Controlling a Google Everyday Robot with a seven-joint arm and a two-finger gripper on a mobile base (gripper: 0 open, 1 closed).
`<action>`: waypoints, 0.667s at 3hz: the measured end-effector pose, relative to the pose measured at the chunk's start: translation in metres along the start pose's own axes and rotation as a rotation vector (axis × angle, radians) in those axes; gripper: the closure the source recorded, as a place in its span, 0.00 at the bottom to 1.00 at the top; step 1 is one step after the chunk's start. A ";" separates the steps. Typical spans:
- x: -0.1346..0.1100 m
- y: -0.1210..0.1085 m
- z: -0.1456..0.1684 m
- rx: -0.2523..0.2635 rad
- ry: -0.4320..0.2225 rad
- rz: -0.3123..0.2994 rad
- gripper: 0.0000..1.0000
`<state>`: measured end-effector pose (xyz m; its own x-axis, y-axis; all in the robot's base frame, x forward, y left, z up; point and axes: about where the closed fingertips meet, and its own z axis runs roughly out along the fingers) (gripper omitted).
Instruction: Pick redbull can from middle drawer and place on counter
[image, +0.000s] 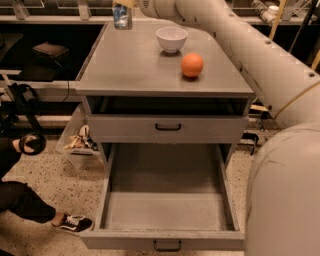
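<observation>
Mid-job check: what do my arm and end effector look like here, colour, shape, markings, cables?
The arm is smooth off-white, built of thick rounded tube segments, with a thin yellowish seam line and small dark dots near a joint. No cables show on it. The end effector, at the top edge above the back-left corner of the counter, shows a tan piece, with the can held below it.

Counter (135, 70) bears bowl (171, 39), orange ball (192, 65); hand (125, 2) above

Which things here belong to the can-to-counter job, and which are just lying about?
Job: redbull can; gripper holding it at the picture's top edge; open middle drawer; counter.
Lying about: white bowl and orange ball on the counter.
</observation>
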<state>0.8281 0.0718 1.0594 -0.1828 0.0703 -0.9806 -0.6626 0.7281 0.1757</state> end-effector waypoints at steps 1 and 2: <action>0.048 -0.073 -0.012 0.064 -0.118 0.133 1.00; 0.102 -0.123 -0.030 0.153 -0.209 0.196 1.00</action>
<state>0.8695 -0.0312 0.9402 -0.1325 0.3458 -0.9289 -0.5099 0.7798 0.3631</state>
